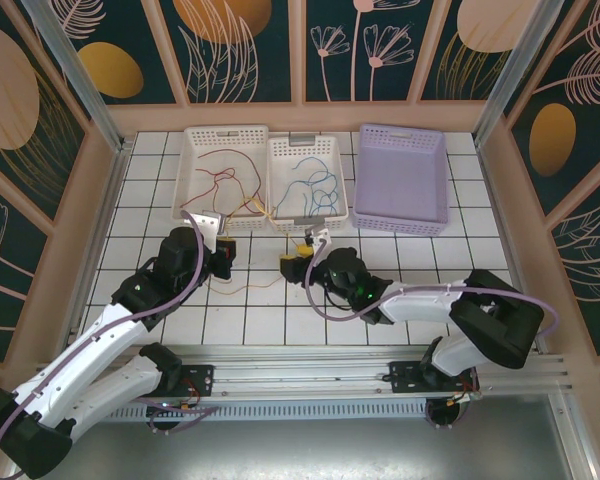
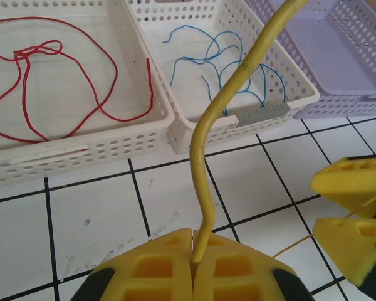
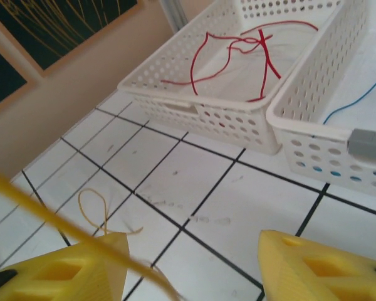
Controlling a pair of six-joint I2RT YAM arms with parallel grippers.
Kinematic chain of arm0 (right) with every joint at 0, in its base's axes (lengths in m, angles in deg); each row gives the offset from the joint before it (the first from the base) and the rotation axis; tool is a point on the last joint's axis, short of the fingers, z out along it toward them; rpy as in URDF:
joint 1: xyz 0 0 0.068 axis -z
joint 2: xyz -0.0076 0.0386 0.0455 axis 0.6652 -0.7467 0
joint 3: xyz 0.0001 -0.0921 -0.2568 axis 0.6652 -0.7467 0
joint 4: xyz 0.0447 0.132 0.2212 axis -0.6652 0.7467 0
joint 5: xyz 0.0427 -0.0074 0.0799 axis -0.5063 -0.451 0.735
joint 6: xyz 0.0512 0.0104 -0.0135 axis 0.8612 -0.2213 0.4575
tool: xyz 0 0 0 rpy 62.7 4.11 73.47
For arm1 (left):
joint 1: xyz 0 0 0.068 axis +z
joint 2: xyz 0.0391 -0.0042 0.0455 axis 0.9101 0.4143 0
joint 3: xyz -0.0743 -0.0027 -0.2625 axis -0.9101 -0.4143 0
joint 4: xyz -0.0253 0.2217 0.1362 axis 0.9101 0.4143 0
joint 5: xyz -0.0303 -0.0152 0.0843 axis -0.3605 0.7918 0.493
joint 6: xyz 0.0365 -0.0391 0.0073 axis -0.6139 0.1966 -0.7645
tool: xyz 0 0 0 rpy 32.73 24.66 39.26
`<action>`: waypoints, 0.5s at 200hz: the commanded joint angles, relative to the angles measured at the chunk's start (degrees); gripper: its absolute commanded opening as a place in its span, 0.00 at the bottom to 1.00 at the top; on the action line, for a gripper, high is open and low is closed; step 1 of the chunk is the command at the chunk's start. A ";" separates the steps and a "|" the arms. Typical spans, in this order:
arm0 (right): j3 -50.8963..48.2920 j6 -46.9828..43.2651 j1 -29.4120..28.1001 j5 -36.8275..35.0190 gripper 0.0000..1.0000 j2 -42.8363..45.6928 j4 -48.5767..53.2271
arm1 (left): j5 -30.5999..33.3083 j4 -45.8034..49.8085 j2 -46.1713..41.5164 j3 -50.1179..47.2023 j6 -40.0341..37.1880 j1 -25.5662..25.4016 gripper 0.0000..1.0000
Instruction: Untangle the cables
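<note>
My left gripper [image 2: 193, 235] is shut on one end of a yellow cable [image 2: 203, 144], which rises from the jaws toward the baskets. My right gripper [image 3: 193, 251] stands open a tile to its right. The yellow cable [image 3: 50, 216] runs slanting across the front of its left finger, not pinched. A thin yellow loop [image 3: 91, 210] lies on the tiles beyond. From above, both grippers [image 1: 225, 256] [image 1: 296, 262] sit just in front of the baskets. Red cables [image 1: 220, 178] lie in the left white basket [image 1: 192, 135], blue cables [image 1: 315, 185] in the middle white basket [image 1: 342, 180].
A purple basket [image 1: 442, 180] stands at the back right with nothing in it. All three baskets line the far side of the white tiled table. Wooden walls close in the left, right and back sides. Open tiles lie in front of the purple basket.
</note>
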 commanded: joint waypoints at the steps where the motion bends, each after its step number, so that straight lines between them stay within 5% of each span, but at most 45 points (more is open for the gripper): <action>1: 1.28 -1.87 0.24 -3.07 0.52 -1.22 -6.02 | -0.46 -1.38 -0.34 -0.58 -0.97 0.36 0.00; 24: 1.43 -2.12 0.33 -5.71 0.14 -0.90 -4.99 | -0.39 -1.42 -0.51 -0.70 -0.96 0.42 0.00; 39: 0.33 -1.93 0.37 -8.05 0.01 1.18 -3.83 | -0.33 -1.33 -0.64 -0.62 -0.97 0.35 0.00; 100: -3.43 1.99 1.65 -26.61 0.00 22.47 17.27 | 0.07 -0.99 -0.13 -0.52 -1.05 0.36 0.00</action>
